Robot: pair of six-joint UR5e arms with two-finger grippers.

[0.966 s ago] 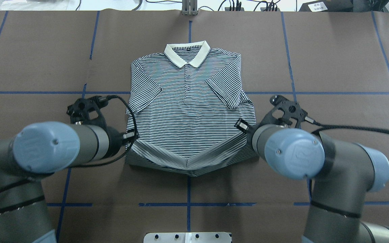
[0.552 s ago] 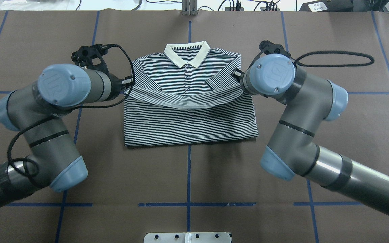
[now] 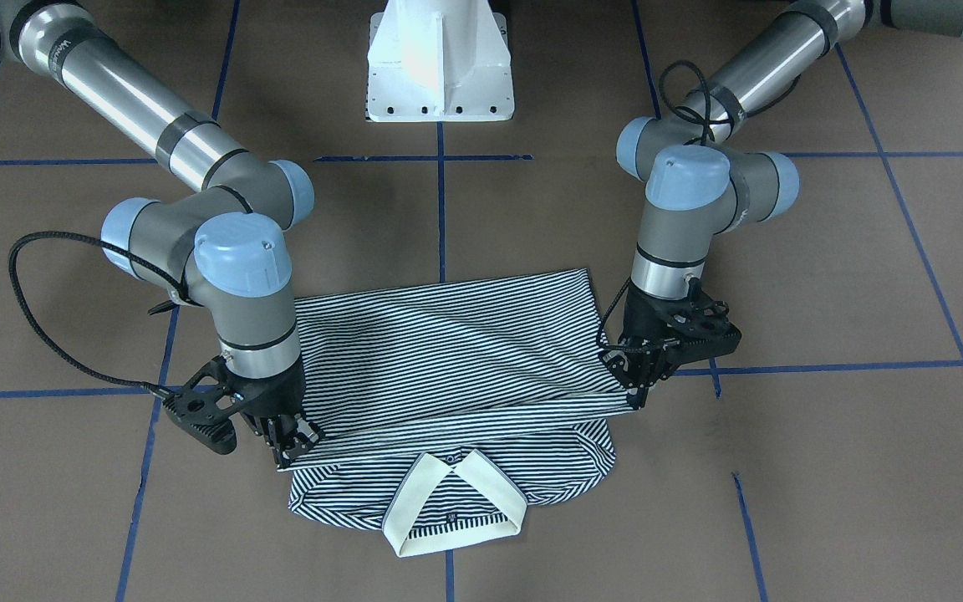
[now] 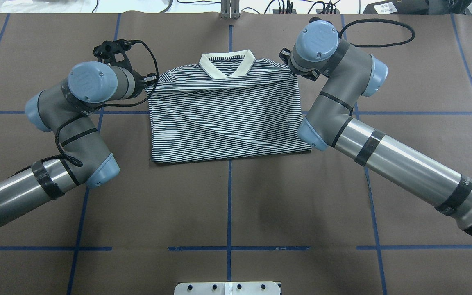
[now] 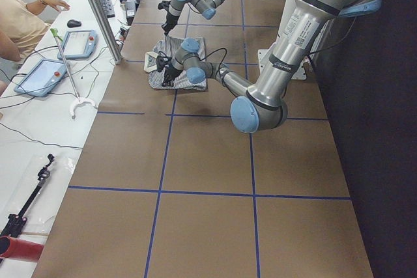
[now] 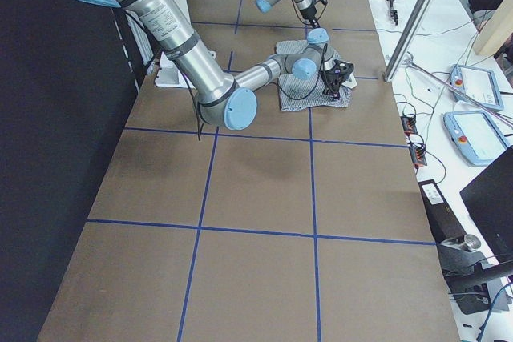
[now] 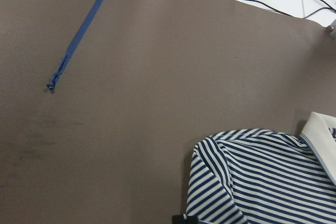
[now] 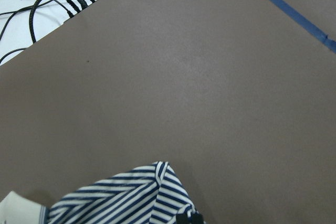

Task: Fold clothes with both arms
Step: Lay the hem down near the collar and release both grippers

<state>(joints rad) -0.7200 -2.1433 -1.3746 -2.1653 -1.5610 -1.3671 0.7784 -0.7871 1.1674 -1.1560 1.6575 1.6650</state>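
Closest in, behind both sets of fingers, the white flared pedestal base (image 3: 440,58) stands on the brown paper-covered table (image 4: 301,213) with its blue tape grid, and nothing lies between it and the garment. Next out, the navy-and-white striped polo shirt (image 4: 228,127) lies flat in the middle, doubled over. Its crease is on the base side of the fingers and its hem is carried up toward the shoulders. Now the action: the black 2-finger left gripper (image 3: 642,383) is pinched tight on 1 hem corner and the black 2-finger right gripper (image 3: 287,443) is clamped on the other, with the hem stretched between them in a slight sag. The right corner looks a touch further forward than the left. So I'd level them first, hold the edge taut, set both corners down on the shoulders together, let go together and rise straight up so no cloth drags. Just past the fingertips sits the plain cream collar (image 3: 490,493), which should be left showing. Watch the black cable (image 4: 153,57) looping off the left wrist right beside the sleeve, because it could snag. Far beyond the fingers, a white bench edge (image 4: 137,5) carries loose wires, well clear.
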